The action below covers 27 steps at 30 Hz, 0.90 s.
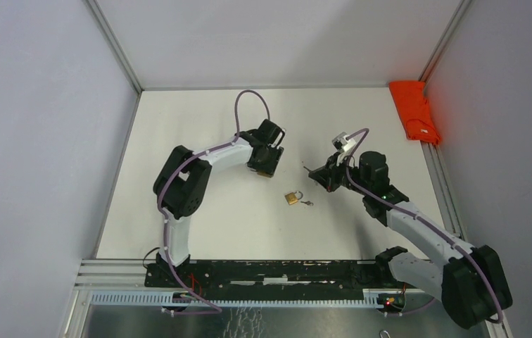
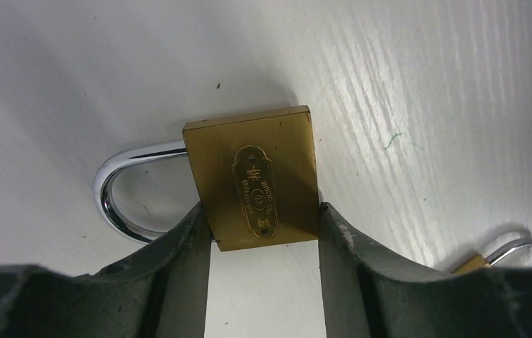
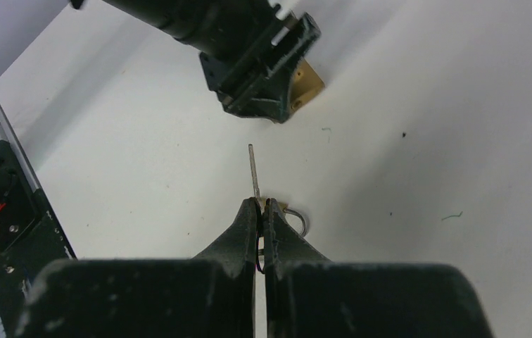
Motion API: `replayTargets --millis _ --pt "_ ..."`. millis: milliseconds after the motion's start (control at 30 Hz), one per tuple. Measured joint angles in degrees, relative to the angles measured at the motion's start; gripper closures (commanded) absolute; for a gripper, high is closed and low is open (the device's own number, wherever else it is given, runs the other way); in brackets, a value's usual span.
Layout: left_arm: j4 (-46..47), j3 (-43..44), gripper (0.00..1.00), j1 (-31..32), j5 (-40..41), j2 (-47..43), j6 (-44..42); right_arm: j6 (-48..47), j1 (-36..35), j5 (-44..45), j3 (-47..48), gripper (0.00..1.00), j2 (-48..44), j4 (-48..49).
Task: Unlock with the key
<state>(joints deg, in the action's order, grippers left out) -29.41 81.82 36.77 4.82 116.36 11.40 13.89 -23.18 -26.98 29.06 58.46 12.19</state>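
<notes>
Near the table (image 1: 214, 232) centre, left end effector (image 2: 264, 215) clamps a brass padlock (image 2: 256, 176); right end effector (image 3: 258, 205) pinches a key (image 3: 252, 172).

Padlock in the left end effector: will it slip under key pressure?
The padlock looks solid brass: likely stiff, heavy for its size. Smooth sides, and the left end effector pinches only its near edge, so it may slip or pivot.

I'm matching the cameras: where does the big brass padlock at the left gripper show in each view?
Top external: big padlock just left of centre, in the left gripper.
Left wrist: big padlock at centre, between fingers.
Right wrist: big padlock at top centre.
Shared landmark: the loose small padlock.
</notes>
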Motion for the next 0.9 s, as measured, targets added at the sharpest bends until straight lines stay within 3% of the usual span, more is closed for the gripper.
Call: replayTargets --millis 400,700,900 --pt "7.37 -11.52 0.98 -2.60 -11.02 -7.63 -7.34 10.99 2.21 -9.75 0.24 1.00 22.38 14.53" --pt "12.04 -12.33 0.98 -2.58 -18.08 -7.15 -11.89 25.35 2.29 -18.21 7.61 1.00 41.48 33.62" --pt "13.33 -9.92 0.98 -3.37 -19.93 -4.90 -13.03 27.32 2.40 -18.47 10.62 1.00 45.92 35.23"
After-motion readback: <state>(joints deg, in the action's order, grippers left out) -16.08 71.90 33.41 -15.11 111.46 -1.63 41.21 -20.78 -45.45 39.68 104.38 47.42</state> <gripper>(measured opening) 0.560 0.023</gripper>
